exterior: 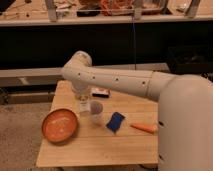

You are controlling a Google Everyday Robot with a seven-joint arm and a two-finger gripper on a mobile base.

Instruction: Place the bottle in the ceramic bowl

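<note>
The orange-red ceramic bowl (60, 125) sits on the left part of the wooden table (95, 150). My gripper (82, 99) hangs from the white arm just left of the clear plastic cup (96, 111). It is shut and hangs well above the table. It is between the cup and the bowl's right rim, a little right of and behind the bowl.
A blue packet (115, 122) lies right of the cup, and an orange carrot-like thing (143, 128) lies further right. A small box (100, 92) sits at the table's back edge. A dark shelf unit stands behind the table. The arm's body fills the right side.
</note>
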